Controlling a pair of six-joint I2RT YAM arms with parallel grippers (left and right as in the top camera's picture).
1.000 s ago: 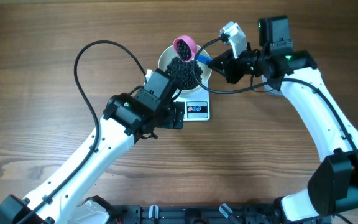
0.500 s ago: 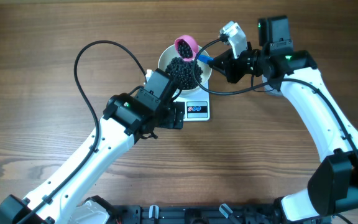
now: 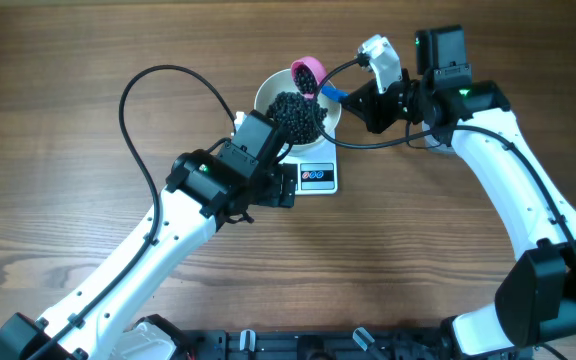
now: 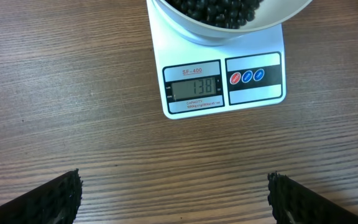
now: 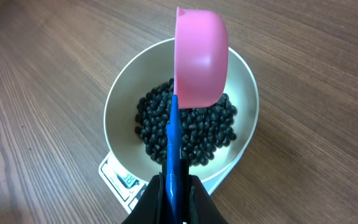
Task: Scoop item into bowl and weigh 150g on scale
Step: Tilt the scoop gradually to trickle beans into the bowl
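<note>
The white bowl (image 3: 265, 92) stands on the scale (image 3: 317, 177) and holds a heap of the black bead-like item (image 3: 296, 112). In the left wrist view the scale's display (image 4: 193, 89) reads 138. My right gripper (image 5: 178, 186) is shut on the blue handle (image 5: 174, 143) of a pink scoop (image 5: 201, 59). The scoop hangs tipped over the bowl's far rim (image 5: 120, 93), with its outer side toward the wrist camera. My left gripper (image 4: 174, 186) stands open just in front of the scale, nothing between its fingers (image 4: 61, 193).
Bare wooden table surrounds the scale on all sides. A black cable (image 3: 143, 120) loops over the table left of the bowl. The left arm (image 3: 158, 250) stretches from the front left, and the right arm (image 3: 508, 170) comes in from the right.
The pink scoop has shifted slightly right over the bowl's far rim, and the dark grains seen inside it earlier still show. The left arm has not moved.
</note>
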